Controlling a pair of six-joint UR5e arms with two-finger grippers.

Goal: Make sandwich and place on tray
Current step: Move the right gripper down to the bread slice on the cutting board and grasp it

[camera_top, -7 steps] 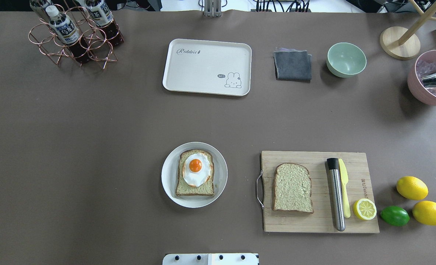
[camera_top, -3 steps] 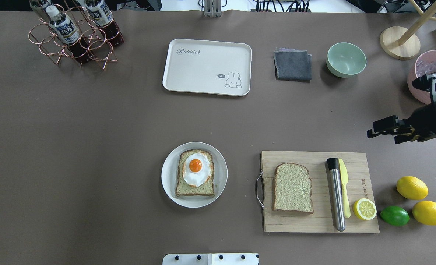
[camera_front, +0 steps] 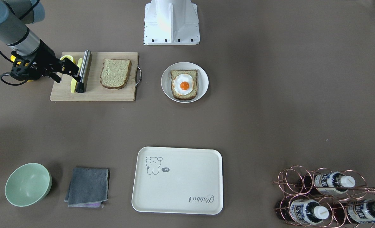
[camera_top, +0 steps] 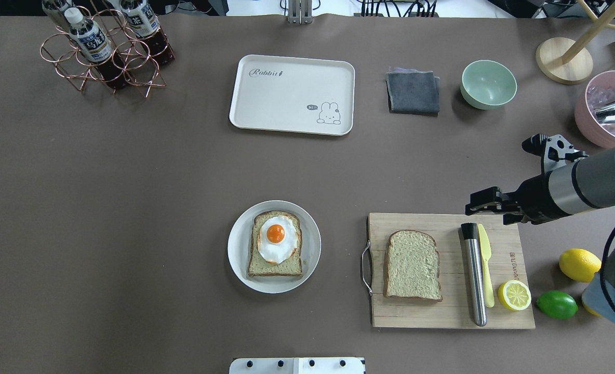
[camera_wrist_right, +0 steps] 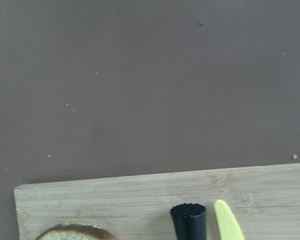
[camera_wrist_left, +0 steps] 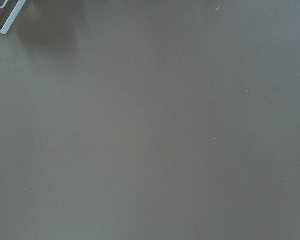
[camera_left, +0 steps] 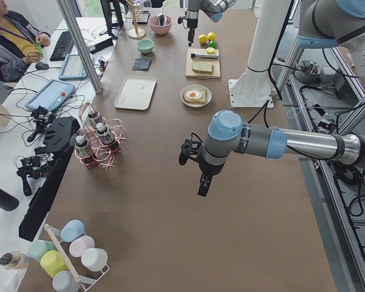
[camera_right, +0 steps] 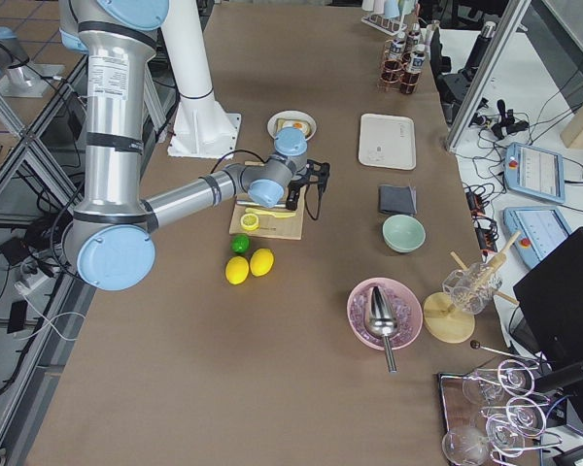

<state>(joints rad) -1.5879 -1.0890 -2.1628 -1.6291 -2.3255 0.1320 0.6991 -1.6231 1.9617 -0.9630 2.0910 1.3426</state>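
One bread slice topped with the fried egg (camera_top: 275,244) lies on a round white plate (camera_top: 236,259). The second bread slice (camera_top: 412,266) lies on the wooden cutting board (camera_top: 442,317); its crust just shows in the right wrist view (camera_wrist_right: 75,231). The cream tray (camera_top: 292,96) sits beyond, with nothing on it. My right gripper (camera_top: 486,213) hovers over the board's far right edge, above the steel muddler's black tip (camera_top: 469,230); it looks open and holds nothing. My left gripper (camera_left: 202,182) shows only in the exterior left view, over bare table far from the food; it is open and holds nothing.
On the board lie a steel muddler (camera_top: 475,280), a yellow knife (camera_top: 485,270) and a half lemon (camera_top: 514,295). Lemons (camera_top: 580,265) and a lime (camera_top: 557,304) lie to its right. A grey cloth (camera_top: 413,92), green bowl (camera_top: 488,84), pink bowl (camera_top: 598,111) and bottle rack (camera_top: 105,49) stand at the back.
My right arm has come in from the right edge and swung left and toward the board; its gripper now hangs over the board's far right edge. Nothing on the table has moved.
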